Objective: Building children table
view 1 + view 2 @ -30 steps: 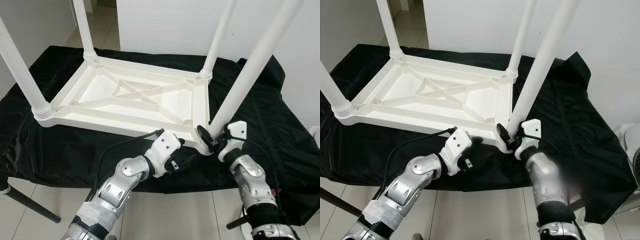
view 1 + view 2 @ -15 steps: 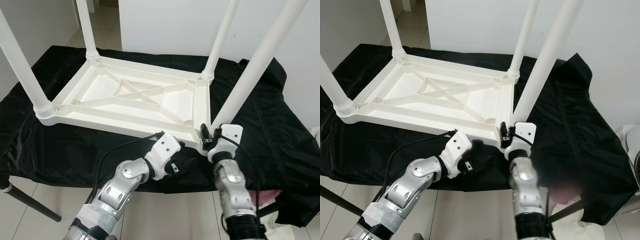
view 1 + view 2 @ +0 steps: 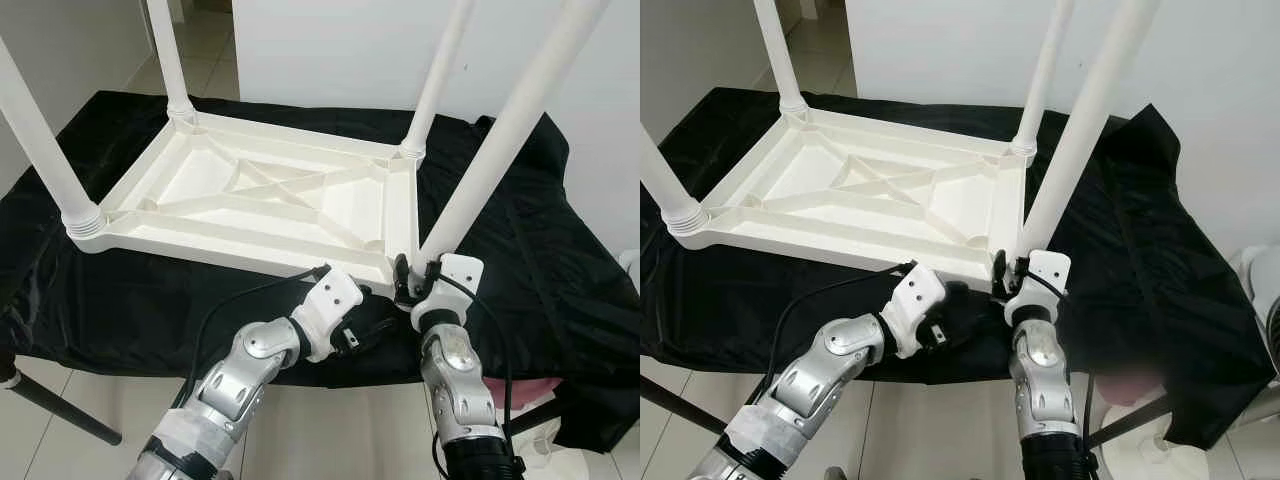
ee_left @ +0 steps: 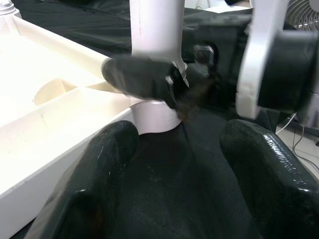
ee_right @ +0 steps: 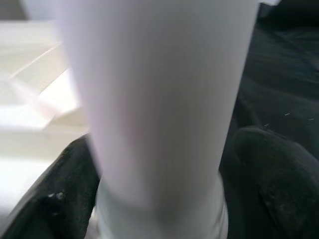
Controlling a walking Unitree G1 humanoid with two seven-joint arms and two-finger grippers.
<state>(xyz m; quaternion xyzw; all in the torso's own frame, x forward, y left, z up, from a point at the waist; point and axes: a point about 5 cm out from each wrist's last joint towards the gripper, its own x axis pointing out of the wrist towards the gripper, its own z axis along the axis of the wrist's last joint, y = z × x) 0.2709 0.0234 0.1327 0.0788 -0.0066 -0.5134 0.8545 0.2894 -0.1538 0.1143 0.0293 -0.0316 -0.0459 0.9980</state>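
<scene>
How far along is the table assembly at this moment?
Nearly done: three legs already stand in the upturned tabletop. The right gripper straddles the fourth leg at its base in the near corner. The left gripper waits open beside it. Flipping the table remains.

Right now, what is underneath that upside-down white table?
A black cloth lies under the upside-down white table, spreading past it on all sides. A dark support leg shows below the cloth's edge. What the cloth rests on is covered.
</scene>
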